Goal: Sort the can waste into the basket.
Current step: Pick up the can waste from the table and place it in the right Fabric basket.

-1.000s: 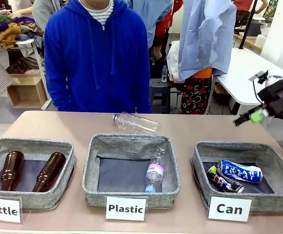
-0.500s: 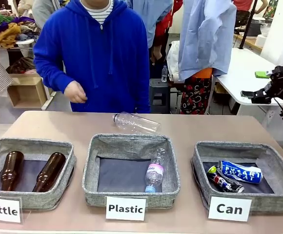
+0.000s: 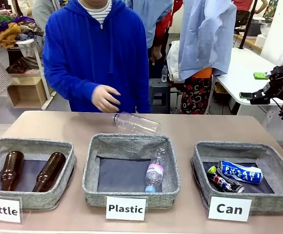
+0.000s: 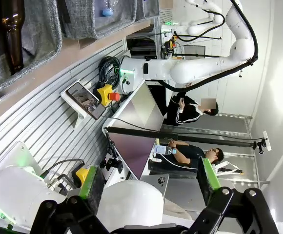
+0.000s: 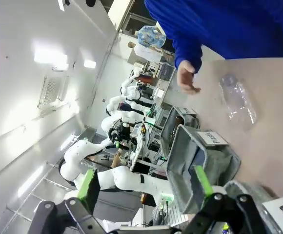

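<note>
Both tools open, right arm raised at the far right

The right tool [image 3: 258, 86] hangs high, turned sideways, fingers spread with nothing between them. The left tool [image 4: 149, 183] also has its fingers wide apart and bare. The person's hand [image 3: 104, 98] hovers half-curled above the tabletop's far edge.

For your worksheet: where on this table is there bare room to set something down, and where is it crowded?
Bare table lies behind the Bottle basket, left of the clear bottle and the person's hand. More lies behind the Can basket, right of that bottle. The Plastic basket's dark floor is bare left of its bottle. Crowded: the Can basket, both cans inside.
</note>
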